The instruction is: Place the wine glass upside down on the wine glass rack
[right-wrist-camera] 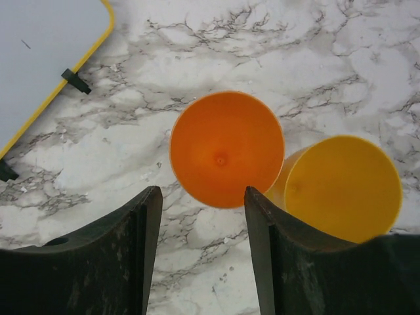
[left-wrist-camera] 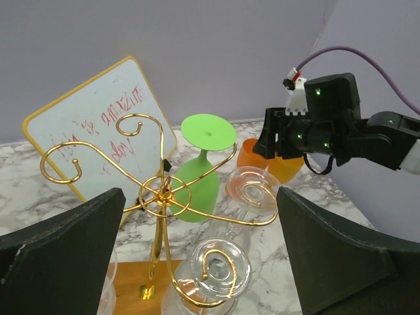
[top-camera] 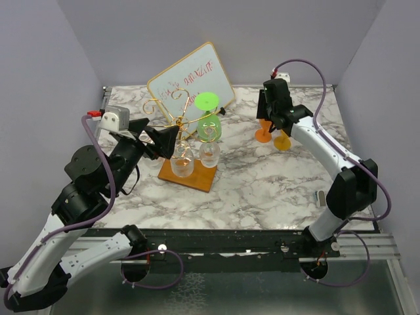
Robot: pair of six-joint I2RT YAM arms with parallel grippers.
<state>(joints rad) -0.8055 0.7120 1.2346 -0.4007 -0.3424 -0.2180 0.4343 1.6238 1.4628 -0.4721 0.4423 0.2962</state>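
The gold wire wine glass rack stands on its brown wooden base at mid-table. A green wine glass and three clear wine glasses hang upside down on it. An orange wine glass and a yellow wine glass stand on the table at the right. My right gripper is open, just above the orange glass, with the yellow glass beside it. My left gripper is open and empty, close to the rack on its left.
A tilted whiteboard with red scribbles stands right behind the rack; its corner shows in the right wrist view. The table is marble-patterned, with walls on three sides.
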